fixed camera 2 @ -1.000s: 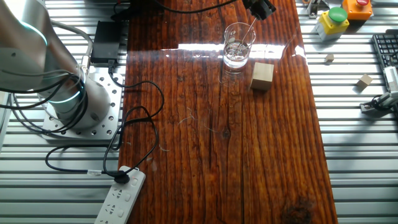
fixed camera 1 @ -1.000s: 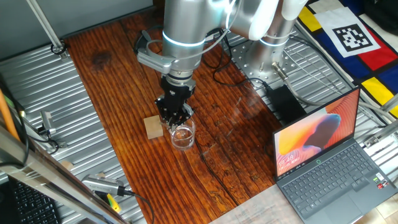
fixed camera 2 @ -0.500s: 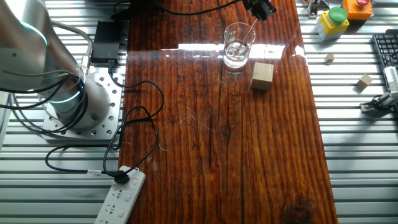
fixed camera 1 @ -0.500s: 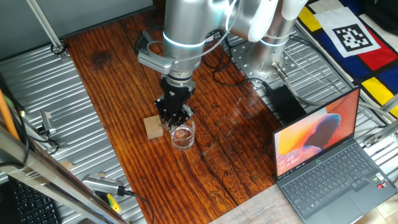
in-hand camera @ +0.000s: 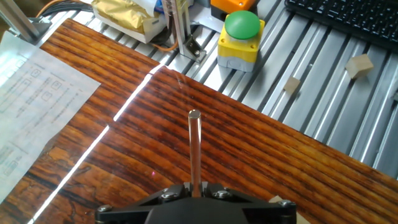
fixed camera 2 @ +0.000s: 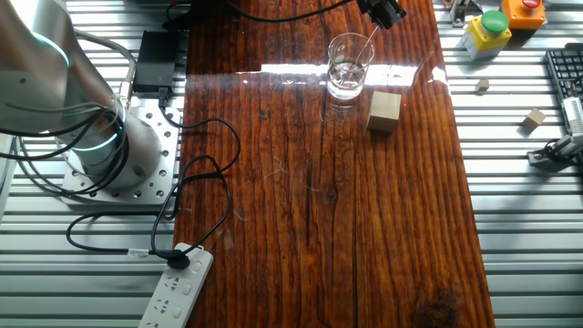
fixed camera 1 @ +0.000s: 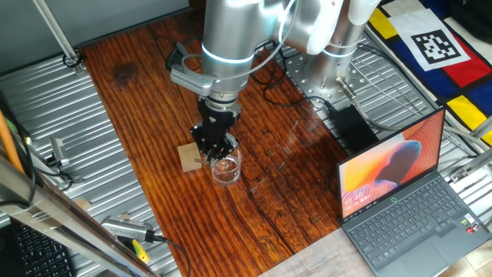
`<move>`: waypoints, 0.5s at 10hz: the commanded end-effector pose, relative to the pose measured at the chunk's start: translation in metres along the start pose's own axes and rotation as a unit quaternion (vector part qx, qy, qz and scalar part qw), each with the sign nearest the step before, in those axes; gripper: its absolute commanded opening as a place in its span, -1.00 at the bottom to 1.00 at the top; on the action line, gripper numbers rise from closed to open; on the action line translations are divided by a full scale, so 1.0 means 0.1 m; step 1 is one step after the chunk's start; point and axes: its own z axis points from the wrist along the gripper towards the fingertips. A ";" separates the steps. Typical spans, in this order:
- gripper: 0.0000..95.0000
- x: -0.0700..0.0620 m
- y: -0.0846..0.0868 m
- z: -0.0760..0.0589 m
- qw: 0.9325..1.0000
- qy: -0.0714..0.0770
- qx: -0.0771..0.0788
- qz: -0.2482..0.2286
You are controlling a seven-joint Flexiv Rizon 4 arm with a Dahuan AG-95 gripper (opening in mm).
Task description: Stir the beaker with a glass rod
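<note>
The beaker (fixed camera 1: 226, 166) is a small clear glass that stands on the wooden table next to a tan wooden block (fixed camera 1: 189, 157). In the other fixed view the beaker (fixed camera 2: 347, 66) stands just up and left of the block (fixed camera 2: 383, 111). My gripper (fixed camera 1: 215, 148) hangs right above the beaker's rim, shut on the glass rod (fixed camera 2: 362, 50), which slants down into the beaker. In the hand view the rod (in-hand camera: 195, 146) sticks straight out from between the shut fingers of the gripper (in-hand camera: 196, 185). The beaker itself does not show clearly there.
An open laptop (fixed camera 1: 400, 192) sits at the table's near right. Black cables (fixed camera 2: 209, 155) and a power strip (fixed camera 2: 173, 292) lie by the arm's base. A yellow box with a green button (in-hand camera: 239, 37), a keyboard (in-hand camera: 348, 15) and small wooden cubes (in-hand camera: 359, 64) lie beyond the table's edge.
My gripper has shifted very slightly over the beaker with the rod in it. The beaker and the block have not moved.
</note>
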 end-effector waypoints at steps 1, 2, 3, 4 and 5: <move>-1.00 0.00 0.02 0.01 1.000 0.001 0.000 0.001; -1.00 -0.01 0.02 0.03 1.000 0.001 0.000 0.001; -1.00 -0.02 0.03 0.03 1.000 0.001 0.000 0.002; -1.00 -0.03 0.03 0.05 1.000 0.002 0.001 0.003; -1.00 -0.03 0.04 0.05 1.000 0.002 0.001 0.003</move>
